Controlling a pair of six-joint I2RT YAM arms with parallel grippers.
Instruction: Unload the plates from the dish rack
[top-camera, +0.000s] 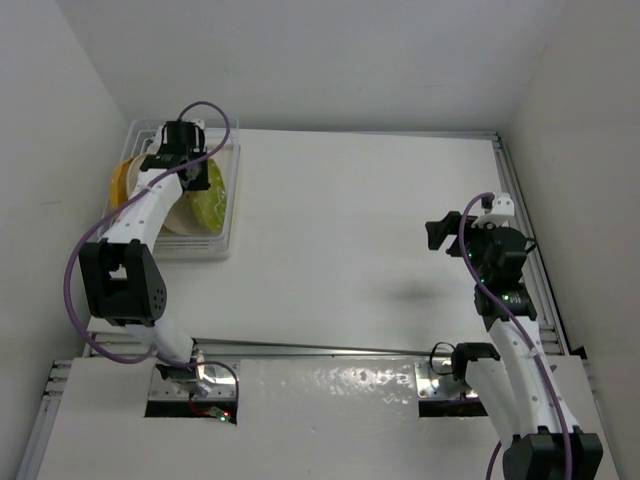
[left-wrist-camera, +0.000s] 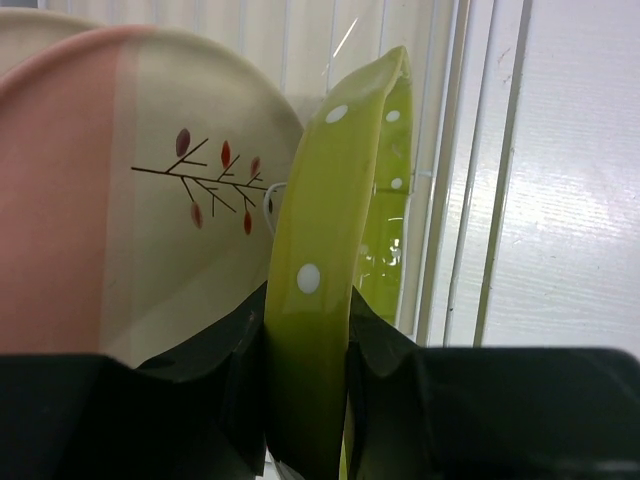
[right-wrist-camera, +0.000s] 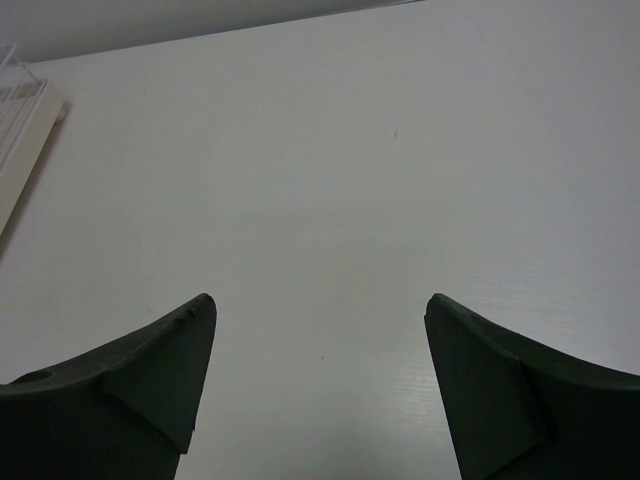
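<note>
Left wrist — claw (left-wrist-camera: 307, 330) hides green plate (left-wrist-camera: 330, 180) lower edge.

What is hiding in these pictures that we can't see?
Top view: the left arm covers much of the dish rack, so the plates cannot be counted.
Left wrist view: the left gripper hides the bottom of the green plate and its slot.
Left wrist view: the left edge cuts off the pink plate.
Right wrist view: only a dish rack corner shows, at the left edge.
</note>
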